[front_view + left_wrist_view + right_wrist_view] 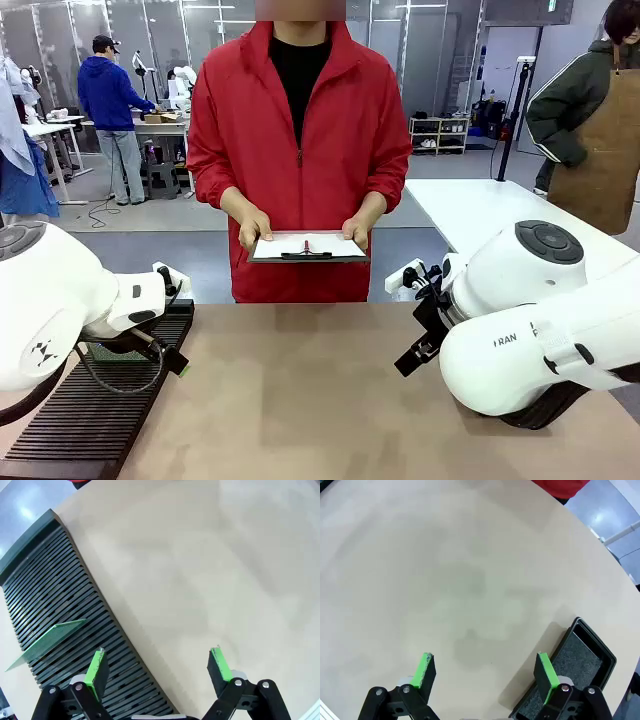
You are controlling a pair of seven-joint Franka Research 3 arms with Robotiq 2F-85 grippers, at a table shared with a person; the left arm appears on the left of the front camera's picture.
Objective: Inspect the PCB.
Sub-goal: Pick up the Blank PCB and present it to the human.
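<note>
Left gripper (158, 651), fingers spread and empty like the right gripper (484, 656), hangs over the rack (60, 590); pickup looks unstarted, so next it must pinch the slotted PCB (47, 642) by its edge.

A pale green surface with a fine dotted grid is being shown by the PCB (47, 642). Bright green pads (96, 669) are being carried on the black left gripper (158, 654) and right gripper (485, 657). The ribbed rack (55, 585) is being seen as dark grey-black, the table (300, 400) as plain beige, the person's jacket (340, 140) as red.
</note>
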